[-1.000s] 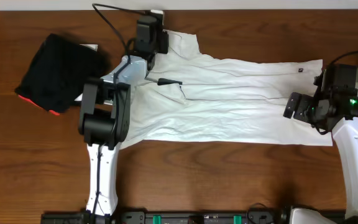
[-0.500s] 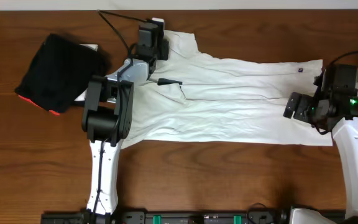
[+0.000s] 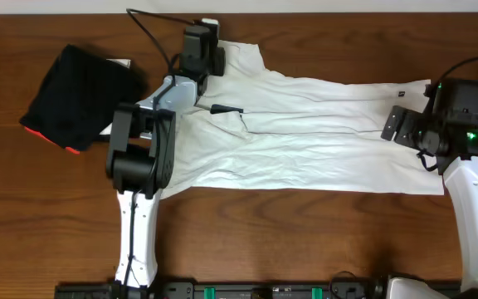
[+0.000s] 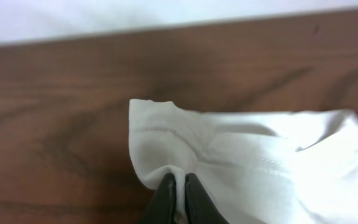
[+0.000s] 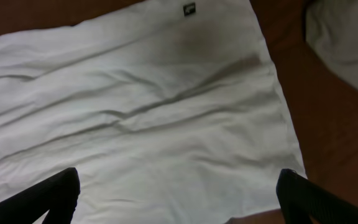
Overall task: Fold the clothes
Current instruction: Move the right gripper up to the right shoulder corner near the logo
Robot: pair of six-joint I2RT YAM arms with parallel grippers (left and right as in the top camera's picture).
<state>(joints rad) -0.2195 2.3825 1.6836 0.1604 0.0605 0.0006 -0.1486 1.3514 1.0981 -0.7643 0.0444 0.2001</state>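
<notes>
The clothes, a white T-shirt [image 3: 322, 137], lie spread flat across the brown table, with a small black label [image 5: 189, 9] near the far right corner. My left gripper [image 3: 204, 37] is at the shirt's far left sleeve. The left wrist view shows that gripper [image 4: 180, 183] shut on a pinched fold of the white fabric [image 4: 253, 168] close to the sleeve corner. My right gripper [image 3: 405, 124] hovers over the shirt's right hem. There its dark fingers [image 5: 58, 196] stand wide apart, with only flat cloth [image 5: 142, 112] below the gripper [image 5: 179, 199].
A black folded garment with a red-orange edge [image 3: 77, 95] lies at the far left, beside the left arm. A black cable runs from the left wrist toward the table's far edge. Bare wood [image 3: 305, 232] shows in front of the shirt. A pale object [image 5: 347, 43] sits beyond the shirt's right edge.
My left gripper has shut on the sleeve fabric. My right gripper has moved a little toward the far side over the right hem, staying open.
</notes>
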